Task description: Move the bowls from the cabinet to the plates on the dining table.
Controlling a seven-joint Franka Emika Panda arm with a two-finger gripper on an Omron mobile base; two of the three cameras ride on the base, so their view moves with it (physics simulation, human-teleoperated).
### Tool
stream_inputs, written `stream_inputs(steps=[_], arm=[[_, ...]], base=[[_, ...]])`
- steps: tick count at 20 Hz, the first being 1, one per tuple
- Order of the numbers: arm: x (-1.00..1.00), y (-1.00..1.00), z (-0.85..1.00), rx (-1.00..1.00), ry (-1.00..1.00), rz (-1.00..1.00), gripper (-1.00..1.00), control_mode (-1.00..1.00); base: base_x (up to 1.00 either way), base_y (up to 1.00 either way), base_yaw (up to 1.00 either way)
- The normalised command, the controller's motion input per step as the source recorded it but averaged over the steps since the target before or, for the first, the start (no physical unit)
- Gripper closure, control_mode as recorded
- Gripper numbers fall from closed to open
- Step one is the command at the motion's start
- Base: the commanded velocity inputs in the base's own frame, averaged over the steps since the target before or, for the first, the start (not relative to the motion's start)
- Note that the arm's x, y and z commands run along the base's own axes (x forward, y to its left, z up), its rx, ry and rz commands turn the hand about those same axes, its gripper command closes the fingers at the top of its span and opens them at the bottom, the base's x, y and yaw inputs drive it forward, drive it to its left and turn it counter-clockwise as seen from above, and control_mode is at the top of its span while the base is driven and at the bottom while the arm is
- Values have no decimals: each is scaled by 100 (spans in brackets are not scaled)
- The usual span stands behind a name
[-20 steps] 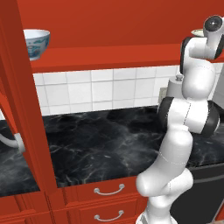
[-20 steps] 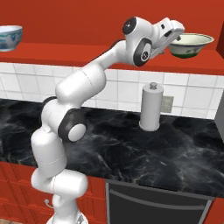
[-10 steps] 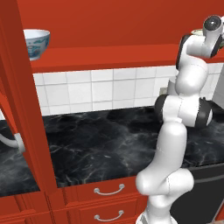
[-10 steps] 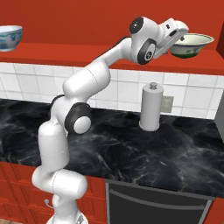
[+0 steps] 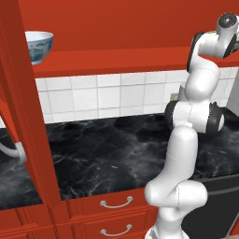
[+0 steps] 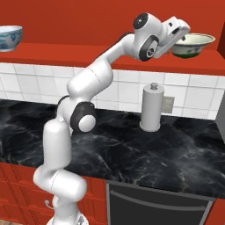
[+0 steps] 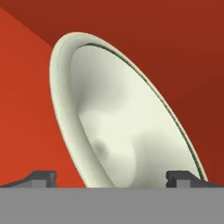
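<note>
At the far left of the open cabinet [image 6: 66,48], the white bowl with blue markings [image 6: 9,38] stands untouched on the red shelf, well apart from the arm; below it the black marble worktop [image 6: 132,154] runs across under the white tile wall, bare in the middle; further right a grey cylindrical canister [image 6: 151,107] stands on the worktop just under the working end of the arm; above it the claw [image 6: 179,37] has crept closer to the cream bowl [image 6: 192,45] over the last second, the arm's elbow rising and straightening as the hand pushes in toward the shelf; its jaws stand wide open and hold nothing; in the hand view the cream bowl [image 7: 118,127] looms large and tilted, its rim lying between the two finger tips [image 7: 41,178], so the reach looks nearly complete and the grasp of the rim looks like the step at hand; neither bowl has left the cabinet; room is tight on the right, where the bowl sits near the shelf's front edge with the cabinet's red wall close behind; a push could slide it back or tip it off the edge onto the canister below; lifting it out toward the open middle seems the freer path.
</note>
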Motion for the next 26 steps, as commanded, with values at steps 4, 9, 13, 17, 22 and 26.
stream_inputs(steps=[4, 9, 13, 17, 22, 26], arm=[[11, 0, -40, 0, 0, 3, -100, -100], [1, 0, -37, 0, 3, 3, -100, -100], [2, 0, -51, -2, 4, 2, -100, -100], [9, 0, -41, -1, 1, 2, -100, -100], [14, 0, -41, 0, 2, 2, 100, -100], [4, -12, -44, 0, 7, 3, 100, -100]], base=[[0, 0, 0], [0, 0, 0], [0, 0, 0], [0, 0, 0], [0, 0, 0], [0, 0, 0]])
